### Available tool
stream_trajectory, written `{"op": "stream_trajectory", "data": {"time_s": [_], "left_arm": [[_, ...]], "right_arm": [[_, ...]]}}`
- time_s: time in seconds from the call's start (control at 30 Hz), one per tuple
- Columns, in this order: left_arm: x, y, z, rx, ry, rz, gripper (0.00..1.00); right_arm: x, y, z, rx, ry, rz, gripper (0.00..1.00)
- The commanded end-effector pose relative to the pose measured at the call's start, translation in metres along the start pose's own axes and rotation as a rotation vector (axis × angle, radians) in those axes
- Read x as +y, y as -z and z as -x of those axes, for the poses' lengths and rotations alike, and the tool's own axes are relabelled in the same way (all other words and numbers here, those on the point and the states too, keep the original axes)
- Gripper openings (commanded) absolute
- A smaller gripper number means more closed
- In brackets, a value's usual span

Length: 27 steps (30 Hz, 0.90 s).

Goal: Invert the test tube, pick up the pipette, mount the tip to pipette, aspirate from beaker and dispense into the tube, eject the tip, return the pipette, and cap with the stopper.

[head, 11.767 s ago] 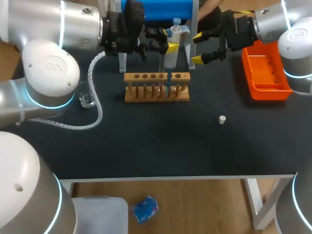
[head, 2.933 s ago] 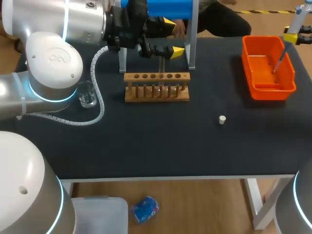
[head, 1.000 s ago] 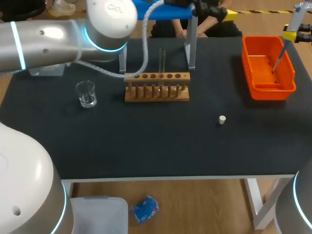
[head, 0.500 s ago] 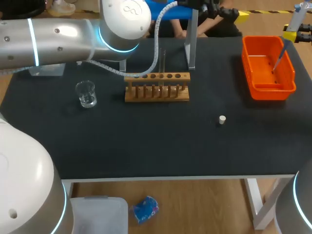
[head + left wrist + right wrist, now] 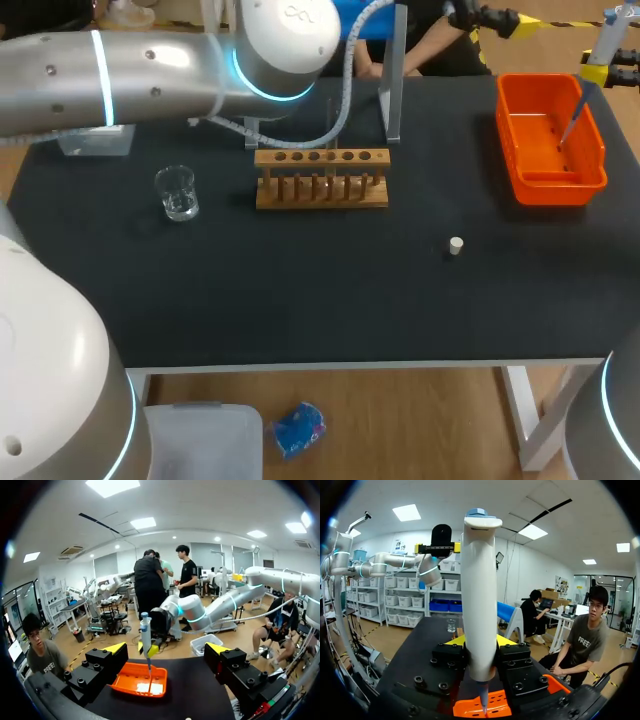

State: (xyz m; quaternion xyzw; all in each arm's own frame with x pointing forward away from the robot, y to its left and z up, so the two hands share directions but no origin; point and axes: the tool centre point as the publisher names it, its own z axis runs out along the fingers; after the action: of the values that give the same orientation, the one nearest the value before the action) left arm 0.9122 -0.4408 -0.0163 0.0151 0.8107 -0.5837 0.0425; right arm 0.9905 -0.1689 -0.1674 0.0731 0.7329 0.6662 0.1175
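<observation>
Squeezing the pipette (image 5: 480,590) from two sides, the right gripper (image 5: 480,642) holds it upright between its fingers, and the tip (image 5: 483,697) points down at the orange tray (image 5: 497,703) under them. The left gripper (image 5: 166,649) is spread wide with nothing between its fingers, and the pipette stands well ahead of them.

Head cam: right end effector (image 5: 605,72) cut off at frame edge, most of pipette (image 5: 604,35) showing; left end effector (image 5: 490,18) half out too. Test tube (image 5: 333,125) faint behind arm cable (image 5: 343,95), contents can't tell.
</observation>
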Motion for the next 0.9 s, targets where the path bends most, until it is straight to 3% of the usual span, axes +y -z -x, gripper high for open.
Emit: {"op": "stream_trajectory", "data": {"time_s": [0.03,0.23,0.9], "left_arm": [[-0.007,-0.034,0.011,0.016,0.003,0.008,1.0],[-0.012,-0.047,0.011,-0.004,0.021,0.019,1.0],[-0.012,-0.047,0.011,-0.004,0.021,0.019,1.0]], "right_arm": [[0.0,0.0,0.0,-0.001,0.001,-0.001,0.0],[0.0,0.0,0.0,-0.001,0.001,-0.001,0.0],[0.0,0.0,0.0,-0.001,0.001,-0.001,0.0]]}}
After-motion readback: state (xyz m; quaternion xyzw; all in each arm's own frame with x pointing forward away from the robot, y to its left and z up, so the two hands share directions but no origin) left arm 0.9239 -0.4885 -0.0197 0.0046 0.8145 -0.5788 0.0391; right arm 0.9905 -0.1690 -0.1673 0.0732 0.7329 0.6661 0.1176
